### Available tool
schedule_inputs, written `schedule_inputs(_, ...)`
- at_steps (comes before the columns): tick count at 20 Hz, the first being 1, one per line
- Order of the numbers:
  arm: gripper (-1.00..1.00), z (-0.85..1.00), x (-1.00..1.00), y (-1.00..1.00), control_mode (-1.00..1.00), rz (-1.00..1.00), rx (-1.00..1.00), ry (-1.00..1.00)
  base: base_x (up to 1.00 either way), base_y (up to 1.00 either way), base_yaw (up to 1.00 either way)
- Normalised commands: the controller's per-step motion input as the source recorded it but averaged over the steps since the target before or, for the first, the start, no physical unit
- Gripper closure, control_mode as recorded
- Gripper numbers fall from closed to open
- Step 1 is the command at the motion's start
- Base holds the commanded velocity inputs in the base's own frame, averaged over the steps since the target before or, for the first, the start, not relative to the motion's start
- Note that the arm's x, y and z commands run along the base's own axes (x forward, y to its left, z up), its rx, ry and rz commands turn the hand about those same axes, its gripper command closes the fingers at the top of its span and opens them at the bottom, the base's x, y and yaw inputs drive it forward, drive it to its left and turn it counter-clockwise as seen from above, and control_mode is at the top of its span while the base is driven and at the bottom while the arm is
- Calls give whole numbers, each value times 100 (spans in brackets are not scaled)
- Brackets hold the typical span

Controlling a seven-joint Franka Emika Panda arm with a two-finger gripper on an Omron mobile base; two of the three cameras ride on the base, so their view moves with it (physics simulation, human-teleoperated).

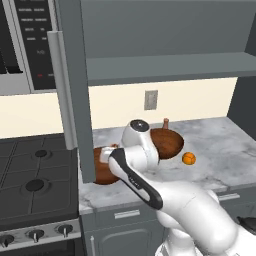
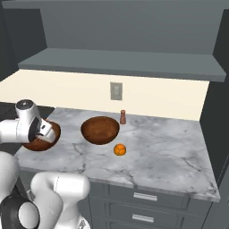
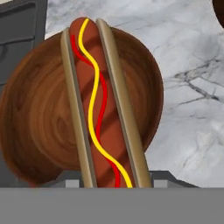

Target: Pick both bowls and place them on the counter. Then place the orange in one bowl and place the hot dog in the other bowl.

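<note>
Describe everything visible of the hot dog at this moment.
The hot dog shows in the hand view: a tan bun in two long halves around a reddish-brown sausage, with wavy yellow and red lines along it. It runs lengthwise away from the hand, its near end between the fingertips, held over the open wooden bowl beside the stovetop.
</note>
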Motion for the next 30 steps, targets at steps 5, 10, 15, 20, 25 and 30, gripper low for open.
schedule_inputs(5,100,-33,25,10,-100,0,0,14,0,0,0)
schedule_inputs(10,100,-25,14,8,-100,0,0,12,0,0,0)
schedule_inputs(15,100,-14,14,32,-100,0,-6,10,0,0,0)
schedule_inputs(20,100,-17,11,42,-100,0,-11,10,0,0,0)
schedule_inputs(25,100,-29,9,28,-100,0,-9,10,0,0,0)
schedule_inputs(30,100,-34,2,3,-100,0,-2,7,0,0,0)
